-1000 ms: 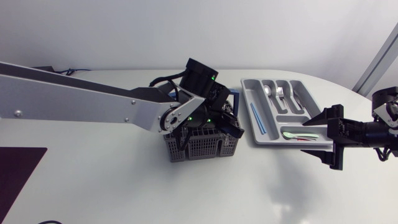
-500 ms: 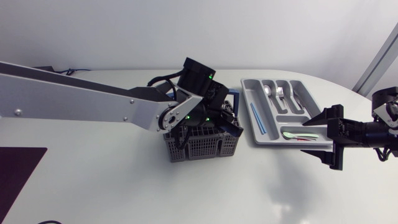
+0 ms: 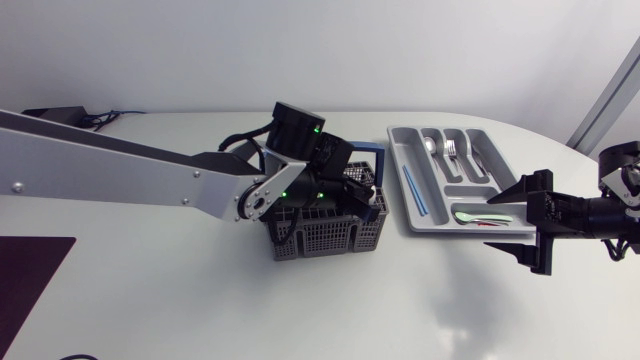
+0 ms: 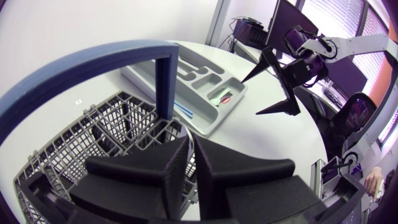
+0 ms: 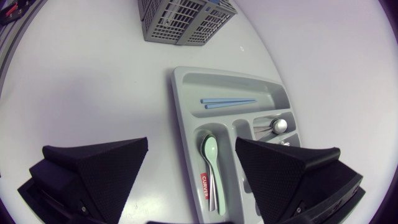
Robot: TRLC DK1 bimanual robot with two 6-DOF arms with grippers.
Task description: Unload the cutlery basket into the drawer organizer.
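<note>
The dark grey cutlery basket [image 3: 335,238] with a blue handle [image 4: 93,70] stands mid-table. My left gripper [image 3: 347,198] is just above its top. In the left wrist view its fingers [image 4: 217,171] stand almost together, shut on a thin pale utensil handle [image 4: 191,142] over the mesh [image 4: 106,124]. The grey drawer organizer [image 3: 400,175] lies to the basket's right, holding blue sticks [image 5: 227,102], a green spoon [image 5: 210,152] and metal cutlery [image 3: 455,150]. My right gripper [image 3: 497,220] hangs open beside the organizer's near right corner, over the tray [image 5: 183,112], with nothing held.
A dark mat [image 3: 30,270] lies at the table's near left corner. A black box with cables [image 3: 55,113] sits at the far left edge. Bare white table spreads in front of the basket and organizer.
My left gripper's fingers have closed above the basket, and its wrist has shifted a little to the left. The right arm has kept still.
</note>
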